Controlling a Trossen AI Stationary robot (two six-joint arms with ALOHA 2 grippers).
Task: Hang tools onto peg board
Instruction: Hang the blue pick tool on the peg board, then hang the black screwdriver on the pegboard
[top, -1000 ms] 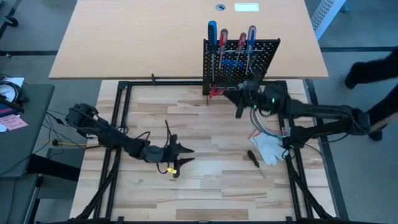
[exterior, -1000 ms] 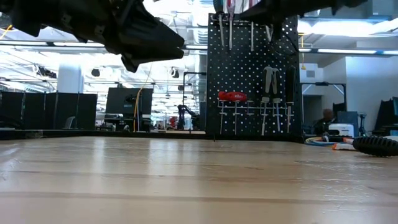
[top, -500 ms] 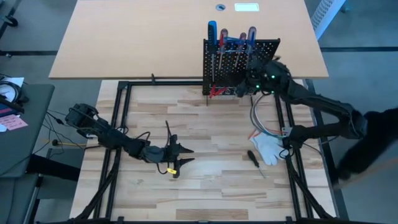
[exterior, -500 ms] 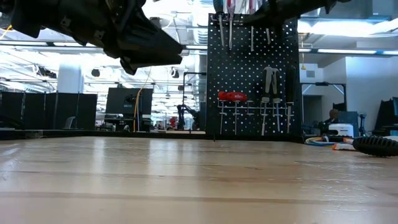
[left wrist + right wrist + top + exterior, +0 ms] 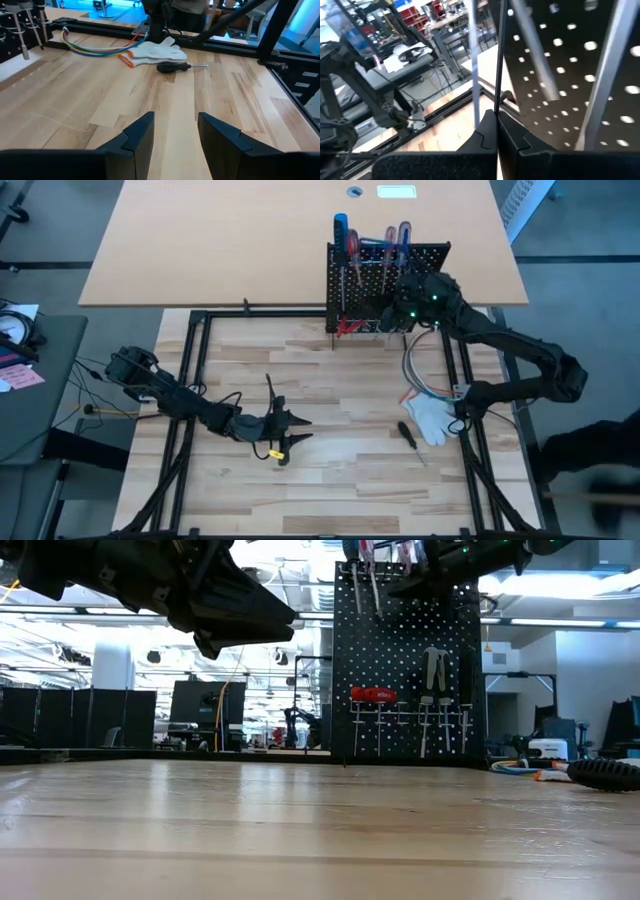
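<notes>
The black peg board [image 5: 385, 280] stands upright at the table's far edge. Several screwdrivers hang on it, their red and blue handles [image 5: 342, 235] above its top, and red-handled pliers [image 5: 345, 327] are at its foot. My right gripper [image 5: 496, 120] is shut and raised close in front of the board's upper part [image 5: 400, 630], among the hanging steel shanks [image 5: 472, 60]. A black-handled screwdriver [image 5: 410, 435] lies flat on the table by a white glove [image 5: 430, 418]. My left gripper [image 5: 175, 130] hovers open over the table's left middle [image 5: 300, 430], holding nothing. My right gripper is shut with a thin dark rod [image 5: 498, 60] rising straight from its fingertips in the right wrist view. I cannot tell whether the fingers hold or touch that rod, or whether it merely stands behind them against the board.
A coiled multicoloured cable [image 5: 420, 375] lies between the glove and the board. A black metal frame [image 5: 190, 380] borders the wooden tabletop. Bare wood lies between the two arms. A dark figure [image 5: 600, 450] shows beyond the table's right edge.
My right gripper has risen from the board's foot near the red pliers, gone toward the far side and turned. It now stands before the board's upper part, still shut. In the low view one hanging shank near it now slants.
</notes>
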